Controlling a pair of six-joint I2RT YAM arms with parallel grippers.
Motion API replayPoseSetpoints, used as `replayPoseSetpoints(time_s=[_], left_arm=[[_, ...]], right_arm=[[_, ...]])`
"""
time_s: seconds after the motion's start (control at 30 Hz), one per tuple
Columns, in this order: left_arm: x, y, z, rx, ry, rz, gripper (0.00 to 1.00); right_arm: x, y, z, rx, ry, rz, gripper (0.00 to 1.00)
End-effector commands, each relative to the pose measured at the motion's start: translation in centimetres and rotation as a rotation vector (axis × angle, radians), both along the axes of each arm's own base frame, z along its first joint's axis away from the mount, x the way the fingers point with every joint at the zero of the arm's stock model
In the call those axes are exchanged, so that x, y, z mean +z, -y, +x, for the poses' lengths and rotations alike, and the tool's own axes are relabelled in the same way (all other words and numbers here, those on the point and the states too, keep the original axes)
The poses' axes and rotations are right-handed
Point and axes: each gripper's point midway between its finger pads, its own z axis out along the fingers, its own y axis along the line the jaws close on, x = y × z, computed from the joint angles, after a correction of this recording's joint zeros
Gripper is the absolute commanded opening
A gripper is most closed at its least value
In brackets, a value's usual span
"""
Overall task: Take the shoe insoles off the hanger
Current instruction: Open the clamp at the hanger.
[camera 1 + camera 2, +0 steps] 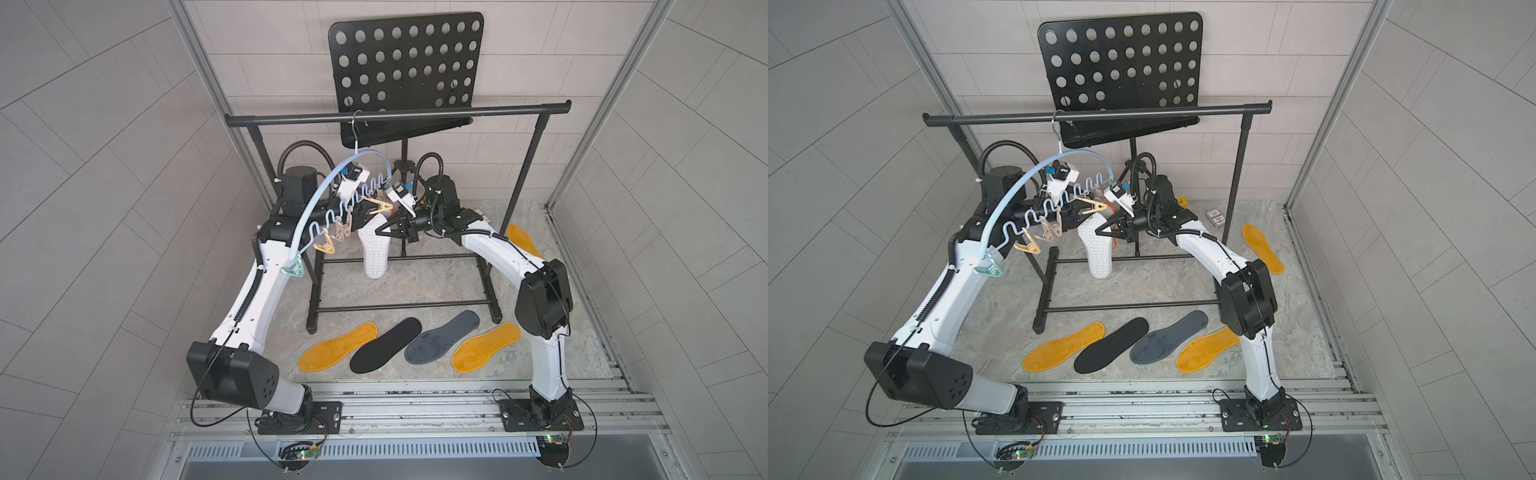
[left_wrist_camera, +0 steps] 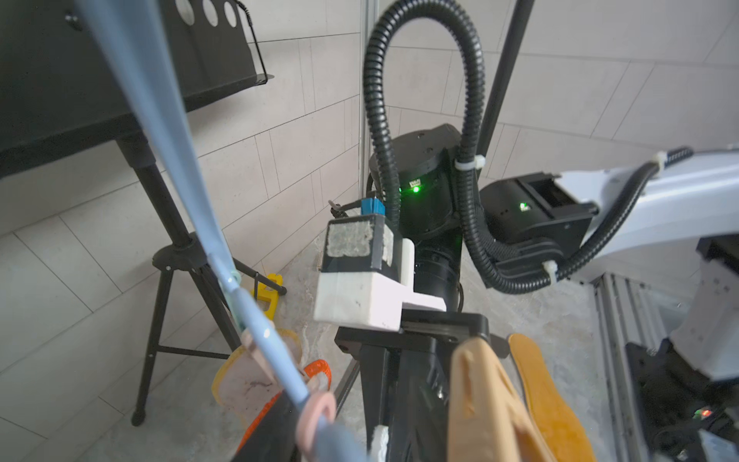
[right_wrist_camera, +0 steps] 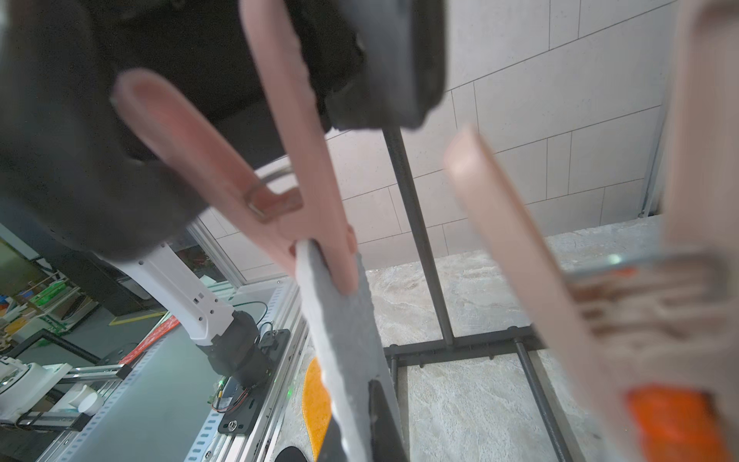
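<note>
The pale blue hanger (image 1: 365,152) is hanging tilted from the rack bar (image 1: 415,113). The left claw (image 1: 370,208) is reaching among its clips, and I cannot tell how wide it gapes. A pale insole (image 1: 376,253) is dangling from a pink clip (image 3: 312,224), with the right claw (image 1: 384,233) pinching it tight. Five other insoles (image 1: 338,347) are lying on the bench (image 1: 415,291).

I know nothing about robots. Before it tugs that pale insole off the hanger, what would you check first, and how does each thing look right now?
1. Right gripper shut on pale insole: ok.
2. Clip open, insole free: not ok, it bites the top edge.
3. Left gripper squeezing the clip's handles: cannot tell.
4. Hanger hooked on rack bar: ok.
5. Bare table below for landing: not ok, the rack's base bars are there.
</note>
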Motion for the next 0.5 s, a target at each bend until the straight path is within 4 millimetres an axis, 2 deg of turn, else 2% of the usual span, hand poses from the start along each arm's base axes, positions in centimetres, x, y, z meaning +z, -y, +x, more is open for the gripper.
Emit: replayPoseSetpoints(time_s=[0.0, 0.17, 0.33, 0.47], left_arm=[[0.6, 0.0, 0.0, -0.015, 0.025, -0.001, 0.33], [0.2, -0.1, 0.2, -0.007, 0.020, 0.007, 0.31], [0.3, -0.1, 0.6, 0.002, 0.015, -0.003, 0.09], [0.3, -0.2, 0.9, 0.015, 0.014, -0.006, 0.08]], right_arm=[[1.2, 0.3, -1.0, 0.024, 0.033, 0.017, 0.00], [1.2, 0.2, -0.7, 0.021, 0.034, 0.022, 0.00], [1.0, 0.1, -0.5, 0.014, 0.029, 0.020, 0.00], [0.1, 0.5, -0.4, 0.000, 0.010, -0.004, 0.00]])
